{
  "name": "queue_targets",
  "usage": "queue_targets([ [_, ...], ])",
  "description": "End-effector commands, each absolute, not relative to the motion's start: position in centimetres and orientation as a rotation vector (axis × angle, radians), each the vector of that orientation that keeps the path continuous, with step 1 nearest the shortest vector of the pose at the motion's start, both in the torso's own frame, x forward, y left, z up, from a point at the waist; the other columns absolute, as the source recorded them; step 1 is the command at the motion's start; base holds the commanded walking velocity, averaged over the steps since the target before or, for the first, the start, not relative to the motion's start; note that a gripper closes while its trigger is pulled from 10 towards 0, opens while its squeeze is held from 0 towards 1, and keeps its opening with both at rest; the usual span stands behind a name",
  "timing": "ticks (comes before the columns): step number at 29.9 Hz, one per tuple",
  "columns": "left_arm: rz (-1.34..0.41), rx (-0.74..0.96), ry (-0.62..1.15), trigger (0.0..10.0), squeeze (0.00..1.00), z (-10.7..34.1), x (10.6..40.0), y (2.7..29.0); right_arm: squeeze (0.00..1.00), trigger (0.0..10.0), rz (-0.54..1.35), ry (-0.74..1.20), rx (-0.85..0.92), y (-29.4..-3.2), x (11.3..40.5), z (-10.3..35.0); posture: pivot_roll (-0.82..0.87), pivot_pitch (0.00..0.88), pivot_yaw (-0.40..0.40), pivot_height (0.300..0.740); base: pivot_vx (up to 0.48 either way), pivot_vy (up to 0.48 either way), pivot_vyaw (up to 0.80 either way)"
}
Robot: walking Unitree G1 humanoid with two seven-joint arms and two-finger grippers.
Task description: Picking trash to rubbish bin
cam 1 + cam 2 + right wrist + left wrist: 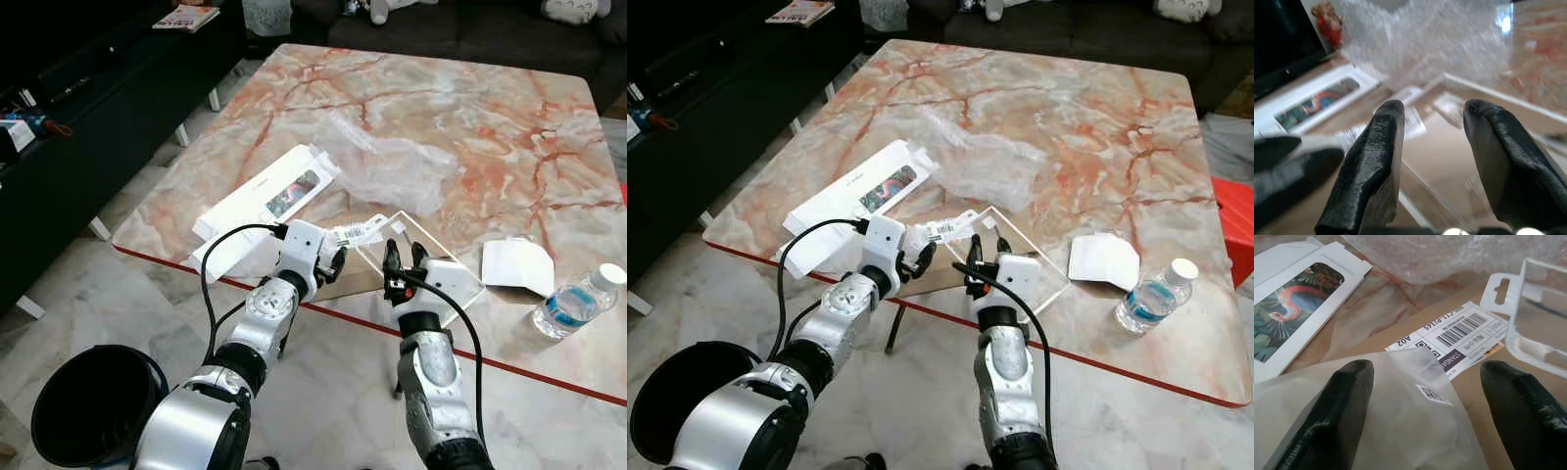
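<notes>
Head view: both grippers at the table (549, 117) edge; left gripper (333, 262) beside the label (361, 231), right gripper (405, 258) wide at the clear tray (460, 274); bin (93, 403) below.
Left wrist view: fingers (1342, 401) wide, label between.
Right wrist view: fingers (1376, 156) wide over tray.

Glossy marble, clear plastic, matt paper.
You had a polished marble table (470, 117), crinkled clear plastic wrap (387, 166), a matt white cardboard box (260, 201) and a transparent plastic bottle (578, 302).
</notes>
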State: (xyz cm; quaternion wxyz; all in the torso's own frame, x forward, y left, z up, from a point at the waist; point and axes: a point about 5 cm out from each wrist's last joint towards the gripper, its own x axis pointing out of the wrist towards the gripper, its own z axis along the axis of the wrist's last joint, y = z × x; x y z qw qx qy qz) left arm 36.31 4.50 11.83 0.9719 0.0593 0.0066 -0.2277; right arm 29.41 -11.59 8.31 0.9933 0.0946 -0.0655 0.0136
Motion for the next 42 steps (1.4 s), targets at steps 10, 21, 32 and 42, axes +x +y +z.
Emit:
queue_targets([
  [10,-0.469,0.236,0.029,0.0,0.0,11.1,36.1,4.4,0.0,10.0,0.039,-0.061,0.302,-8.5,27.6,7.2,0.07,0.173,0.031,0.74,0.0,0.0,0.0],
  [21,-0.458,0.204,0.022,0.0,0.0,11.5,36.2,4.2,0.0,10.0,0.038,-0.058,0.303,-8.5,27.7,7.3,0.06,0.155,0.035,0.74,0.0,0.0,0.0],
  [32,-0.412,0.12,0.046,0.0,0.0,10.8,36.0,4.9,0.0,10.0,0.04,-0.057,0.3,-8.5,27.8,7.3,0.07,0.135,0.035,0.74,0.0,0.0,0.0],
  [42,-0.385,0.06,-0.042,0.0,0.0,12.8,36.5,4.9,0.0,10.0,0.041,-0.054,0.298,-8.6,28.0,7.3,0.08,0.137,0.033,0.74,0.0,0.0,0.0],
])
